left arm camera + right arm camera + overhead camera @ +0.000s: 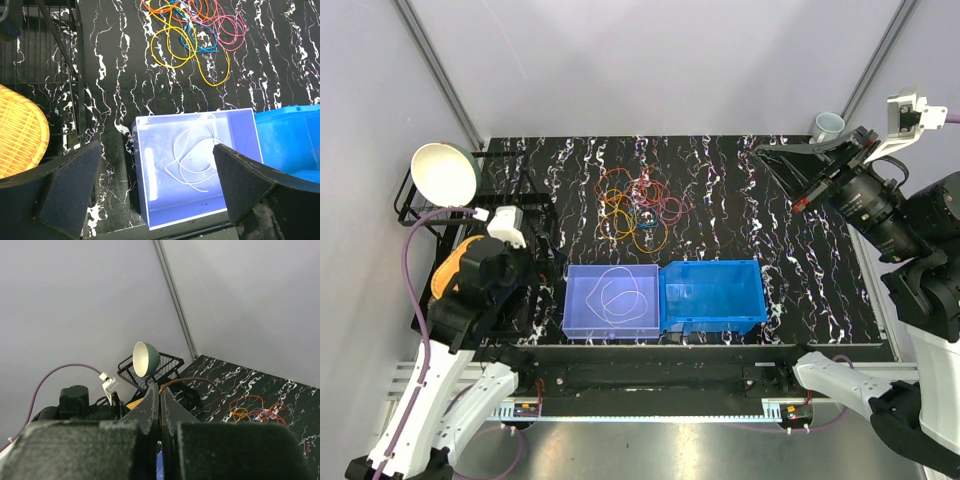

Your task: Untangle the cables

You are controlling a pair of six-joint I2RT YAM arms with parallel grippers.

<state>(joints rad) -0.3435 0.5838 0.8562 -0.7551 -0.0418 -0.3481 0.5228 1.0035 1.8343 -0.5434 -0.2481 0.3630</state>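
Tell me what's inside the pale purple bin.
One white cable lies looped on its floor; nothing else shows. A left tool finger covers one near corner in the wrist view.

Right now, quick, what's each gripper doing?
Left gripper: open, holding nothing.
Right gripper: closed, pinching a thin brown cable.

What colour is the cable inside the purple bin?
The cable is white; left wrist view shows it best.

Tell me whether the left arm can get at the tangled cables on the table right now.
Probably yes. The left hand is open, and the tangled cables lie exposed on the table beyond the pale purple bin, which looks low enough to pass over.
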